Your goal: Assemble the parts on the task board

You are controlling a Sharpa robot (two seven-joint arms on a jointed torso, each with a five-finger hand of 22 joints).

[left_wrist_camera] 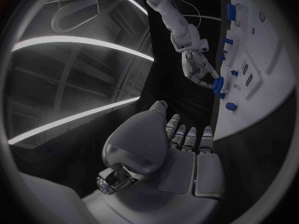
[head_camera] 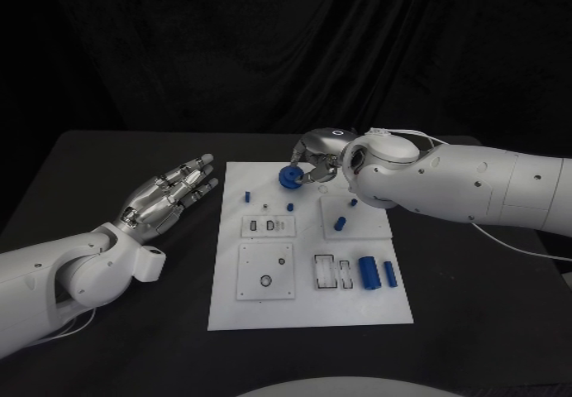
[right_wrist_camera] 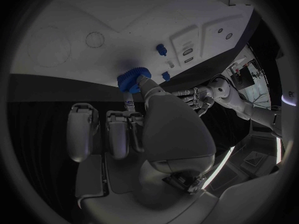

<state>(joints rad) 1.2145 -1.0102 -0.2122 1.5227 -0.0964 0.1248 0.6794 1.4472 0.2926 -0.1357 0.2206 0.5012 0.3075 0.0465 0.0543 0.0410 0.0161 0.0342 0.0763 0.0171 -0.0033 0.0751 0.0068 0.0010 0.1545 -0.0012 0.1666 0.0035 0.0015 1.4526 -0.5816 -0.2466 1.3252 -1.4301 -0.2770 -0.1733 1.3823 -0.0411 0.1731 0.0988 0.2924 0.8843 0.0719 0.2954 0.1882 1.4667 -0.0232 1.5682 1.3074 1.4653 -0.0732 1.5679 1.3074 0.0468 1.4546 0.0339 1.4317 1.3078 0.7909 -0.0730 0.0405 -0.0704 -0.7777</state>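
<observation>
The white task board (head_camera: 310, 310) lies in the middle of the black table. My right hand (head_camera: 317, 160) is over the board's far edge and pinches a blue toothed gear (head_camera: 290, 177) between its fingertips. The right wrist view shows the same gear (right_wrist_camera: 129, 79) at the fingertips of my right hand (right_wrist_camera: 152, 124), just above the board (right_wrist_camera: 74, 45), where it casts a shadow. My left hand (head_camera: 170, 197) hovers left of the board, fingers spread and holding nothing. In the left wrist view, my left hand (left_wrist_camera: 181, 152) faces the gear (left_wrist_camera: 218, 85).
Small blue pegs (head_camera: 247, 197) (head_camera: 340, 222) stand on the board's far half. A thick blue cylinder (head_camera: 369, 272) and a thinner one (head_camera: 390, 274) lie at its right side. Recessed slots (head_camera: 264, 281) mark the near half. Bare black table surrounds the board.
</observation>
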